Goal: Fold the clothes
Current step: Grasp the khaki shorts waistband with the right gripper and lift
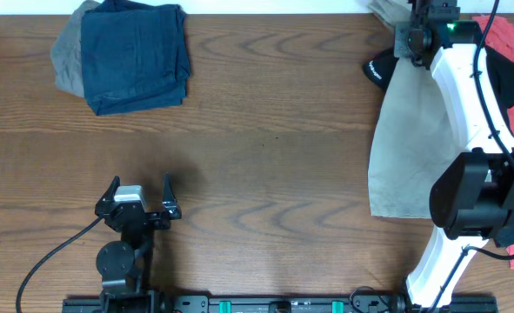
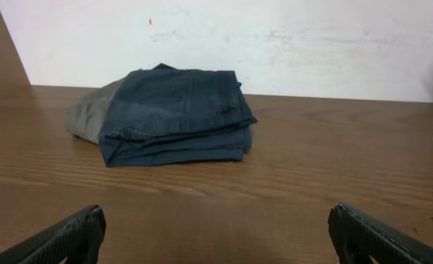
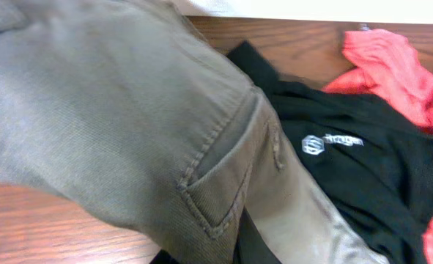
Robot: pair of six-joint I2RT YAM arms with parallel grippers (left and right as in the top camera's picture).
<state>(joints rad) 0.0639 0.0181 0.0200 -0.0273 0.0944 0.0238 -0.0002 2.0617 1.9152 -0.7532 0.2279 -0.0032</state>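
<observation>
- Khaki-grey shorts (image 3: 128, 132) fill my right wrist view, so close that a stitched pocket corner sits mid-frame; the cloth drapes away from the camera towards the wood.
- Seen from overhead, the shorts lie on the right side of the table (image 1: 274, 130). Their long axis runs from the far edge towards the near edge, narrow at the far end and spreading wider near my right elbow.
- My right gripper (image 1: 410, 39) is at that far, narrow end, jaws pressed together. I judge they pinch a fold of the shorts, though the contact itself is hidden by cloth.
- My right arm reaches out almost full length along the garment, crossing above its right-hand side.
- Beside the shorts lie a black garment with a white logo (image 3: 333, 169) and a red shirt (image 3: 392, 66), both touching the pile near my grip.
- My left gripper (image 1: 141, 184) rests low at the near-left, jaws spread wide and holding nothing, well apart from the shorts.
- It faces a folded navy garment (image 2: 176, 114) lying on a grey one (image 2: 88, 114).
- My right arm is clearly the nearer one, so dragging the shorts towards the open centre looks like its job.
</observation>
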